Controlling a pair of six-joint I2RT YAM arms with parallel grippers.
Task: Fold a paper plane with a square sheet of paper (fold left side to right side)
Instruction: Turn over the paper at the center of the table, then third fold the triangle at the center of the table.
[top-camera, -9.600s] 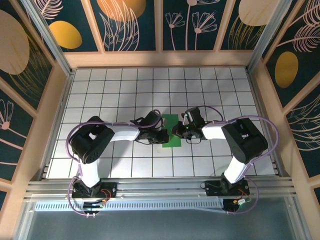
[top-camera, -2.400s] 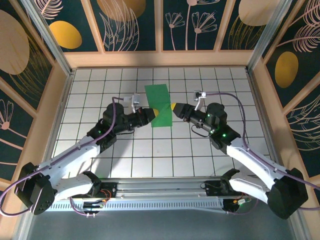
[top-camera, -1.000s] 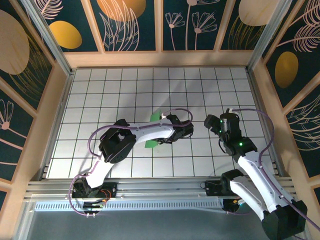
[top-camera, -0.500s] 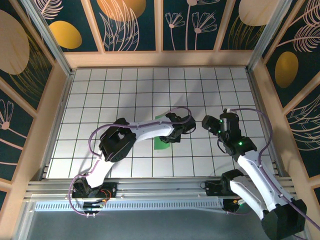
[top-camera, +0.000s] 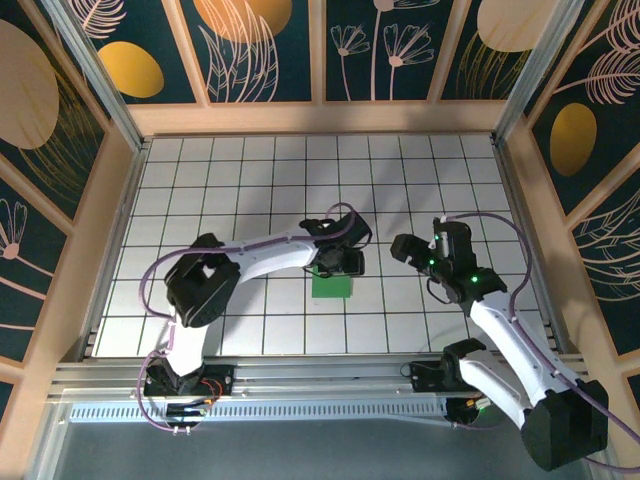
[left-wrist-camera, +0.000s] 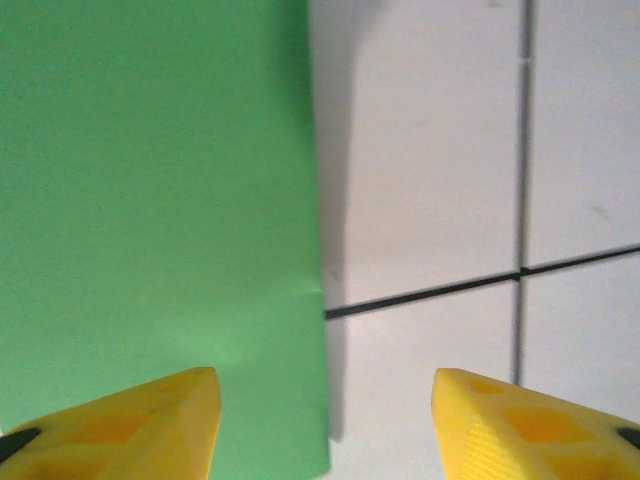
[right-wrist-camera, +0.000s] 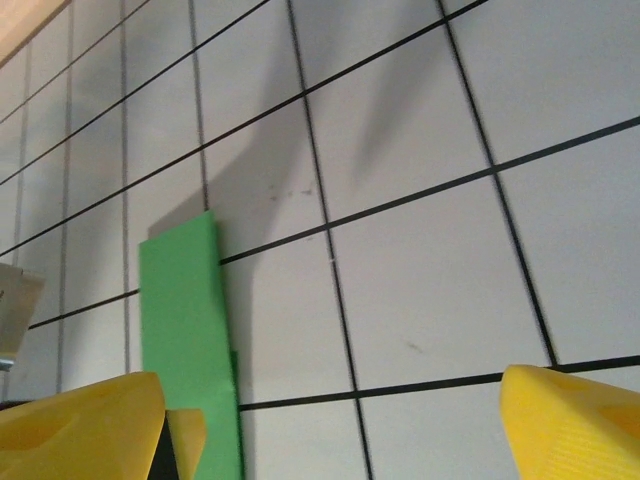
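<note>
While our left gripper (top-camera: 345, 262) hangs low over the table (top-camera: 200, 180), we see its yellow fingertips (left-wrist-camera: 130, 425) standing apart with nothing pinched between them. In the left wrist view one fingertip sits above green and the other above bare white tile, and the straight right edge of the green sheet of paper (left-wrist-camera: 150, 200) runs down between them. From above, the sheet of paper (top-camera: 332, 283) lies flat near the middle of the grid. Its far end is tucked under the left gripper, and its near end shows as a small green rectangle.

Our right gripper (top-camera: 405, 248) is spread wide and holds nothing, its fingers (right-wrist-camera: 570, 420) framing plain tiles. It hovers to the right of the paper, apart from it. In the right wrist view the paper (right-wrist-camera: 185, 320) shows as a narrow green strip at the left, with a second green edge peeking out along its lower part.

Both arms reach in from the near edge, the left arm curving across toward the centre.
</note>
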